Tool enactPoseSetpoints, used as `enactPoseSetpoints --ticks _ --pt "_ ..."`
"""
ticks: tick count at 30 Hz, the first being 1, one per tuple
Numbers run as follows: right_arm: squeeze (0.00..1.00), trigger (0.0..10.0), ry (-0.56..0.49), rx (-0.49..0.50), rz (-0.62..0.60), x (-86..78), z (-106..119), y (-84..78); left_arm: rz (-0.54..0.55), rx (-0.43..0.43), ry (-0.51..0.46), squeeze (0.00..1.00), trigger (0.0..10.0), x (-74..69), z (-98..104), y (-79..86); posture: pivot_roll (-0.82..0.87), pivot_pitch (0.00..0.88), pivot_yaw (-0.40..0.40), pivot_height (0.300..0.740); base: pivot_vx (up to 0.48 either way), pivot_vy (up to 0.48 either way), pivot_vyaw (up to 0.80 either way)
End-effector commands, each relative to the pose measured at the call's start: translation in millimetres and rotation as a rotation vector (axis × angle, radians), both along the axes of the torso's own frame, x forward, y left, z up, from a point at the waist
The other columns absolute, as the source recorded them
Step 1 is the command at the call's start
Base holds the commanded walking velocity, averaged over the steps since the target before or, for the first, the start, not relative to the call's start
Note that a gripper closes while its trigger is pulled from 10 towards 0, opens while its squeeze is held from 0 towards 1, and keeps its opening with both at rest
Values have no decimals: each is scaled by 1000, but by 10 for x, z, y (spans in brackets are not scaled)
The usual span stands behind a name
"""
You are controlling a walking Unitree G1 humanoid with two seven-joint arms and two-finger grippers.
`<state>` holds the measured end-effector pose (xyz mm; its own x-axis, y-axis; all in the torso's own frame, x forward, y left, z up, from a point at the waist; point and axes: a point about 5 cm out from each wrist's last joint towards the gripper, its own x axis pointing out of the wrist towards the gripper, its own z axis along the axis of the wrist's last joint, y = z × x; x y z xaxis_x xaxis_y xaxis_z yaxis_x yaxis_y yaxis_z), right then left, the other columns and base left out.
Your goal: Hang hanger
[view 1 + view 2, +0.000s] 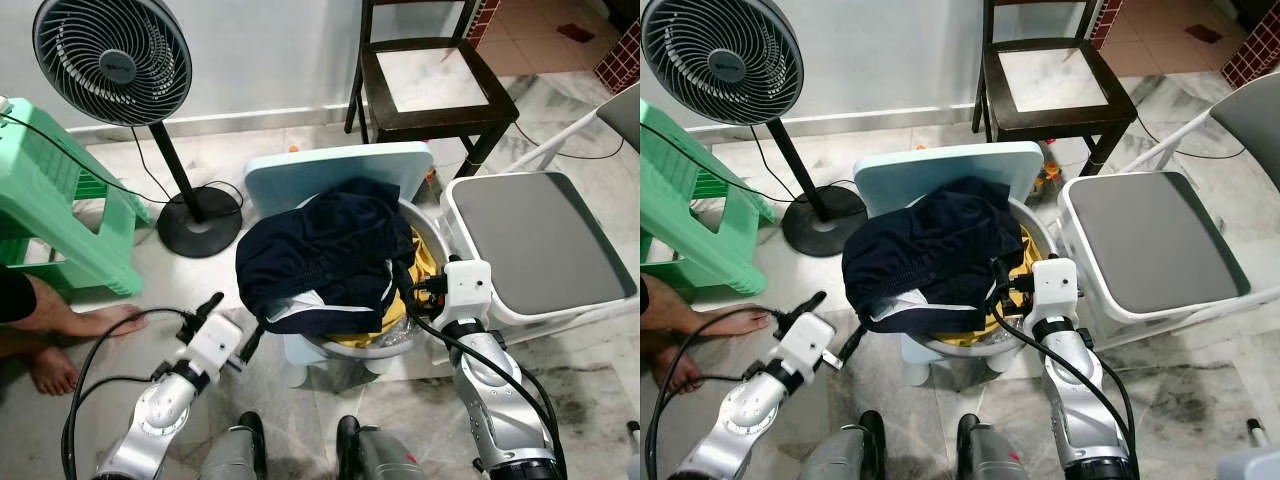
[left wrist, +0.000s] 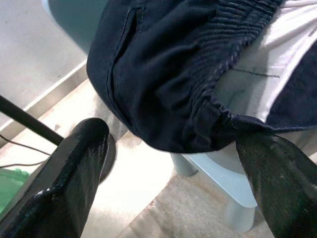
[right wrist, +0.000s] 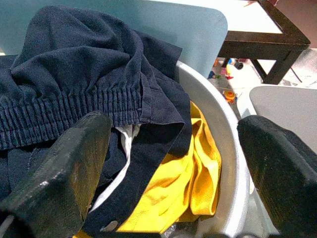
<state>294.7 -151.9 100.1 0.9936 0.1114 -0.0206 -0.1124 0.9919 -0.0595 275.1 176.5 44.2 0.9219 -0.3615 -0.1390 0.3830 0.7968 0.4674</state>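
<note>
Right end effector [image 3: 173,163] open over basin [image 1: 437,240] at rim's 3 o'clock; left end effector [image 2: 173,163] open at 8 o'clock beside navy shorts [image 1: 325,250]; hanger not discernible; load soft, light, limp; judged best grip: elastic waistband [image 3: 74,111].

A black standing fan [image 1: 112,58] stood by the white wall, beside a green plastic stool [image 1: 55,205], and a person's bare feet [image 1: 62,340] rested on the marble floor near it. A dark wooden chair [image 1: 432,82] stood further back, a white folding chair with a grey seat [image 1: 535,240] nearer. Between them a silver basin [image 3: 225,148] sat on a pale blue stool [image 1: 330,172], heaped with navy clothing [image 1: 322,250] over a yellow garment [image 3: 173,183].
</note>
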Motion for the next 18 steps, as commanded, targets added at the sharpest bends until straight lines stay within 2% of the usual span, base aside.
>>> enactPoseSetpoints --ticks 1,8,14,17,18 --pt "0 10000 15 7 -25 -47 -28 -57 -5 33 53 0 10000 -31 -93 14 102 357 -50 740 0 0 0" --pt "0 10000 19 10 -31 -67 -29 -58 -11 77 48 0 10000 129 -41 -14 88 360 -50 740 0 0 0" --pt "0 10000 19 11 -39 -80 -31 -68 -34 113 45 0 10000 188 -17 -50 80 360 -45 740 0 0 0" --pt "0 10000 22 10 -49 -100 -38 -84 -56 155 19 0 10000 234 20 -81 73 360 -40 740 0 0 0" --pt "0 10000 24 9 -55 -109 -42 -94 -87 202 -10 0 9608 252 45 -106 71 357 -36 740 0 0 0"
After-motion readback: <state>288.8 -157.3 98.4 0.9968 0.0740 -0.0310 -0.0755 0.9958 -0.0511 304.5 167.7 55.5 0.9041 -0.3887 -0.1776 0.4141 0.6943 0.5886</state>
